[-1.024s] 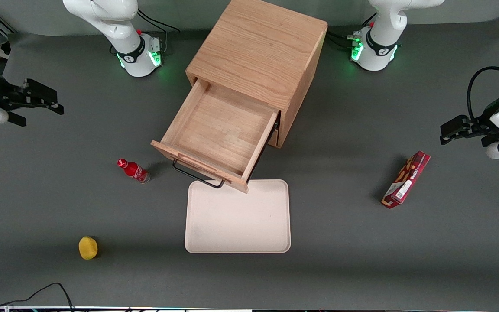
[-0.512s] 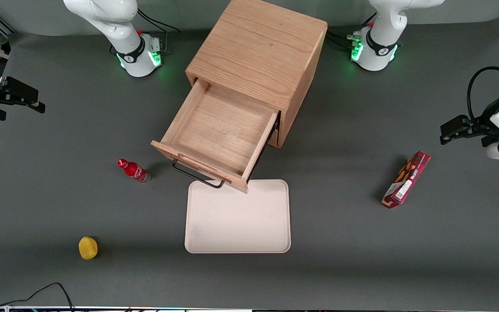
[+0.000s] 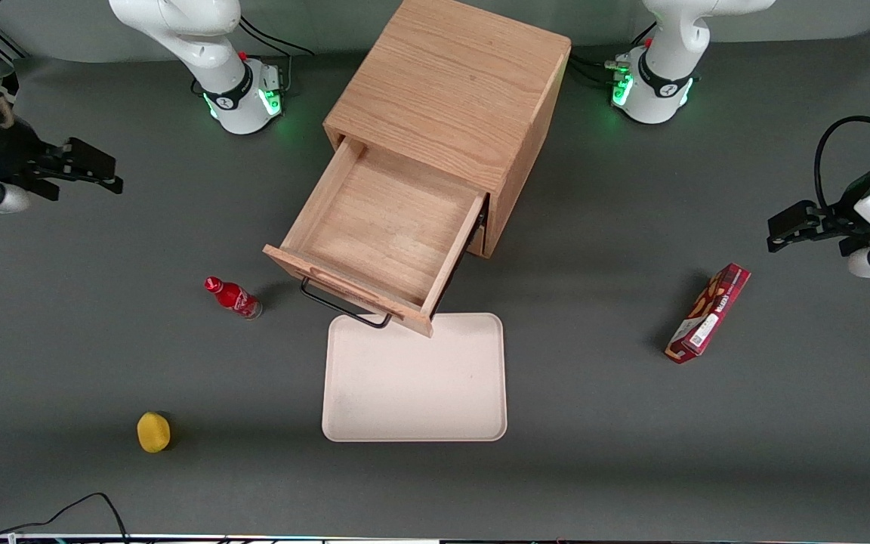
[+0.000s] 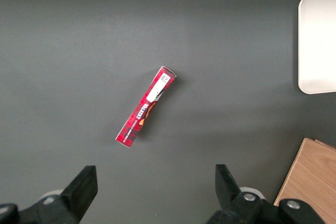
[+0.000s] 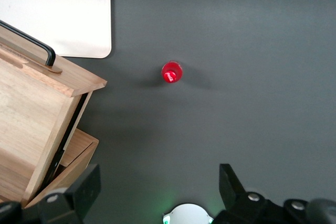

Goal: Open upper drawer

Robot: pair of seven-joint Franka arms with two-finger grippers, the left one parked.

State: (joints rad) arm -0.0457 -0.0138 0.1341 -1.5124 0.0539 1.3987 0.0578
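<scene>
Front view: bottle, lemon, tray, box ring the pulled-out upper drawer; gripper, jaws open, hangs at the tabletop edge.

light oak upper drawer with a black bar handle, same grain on the cabinet. black gripper above the dark grey table. red bottle, yellow lemon, cream tray, red plaid snack box.
</scene>
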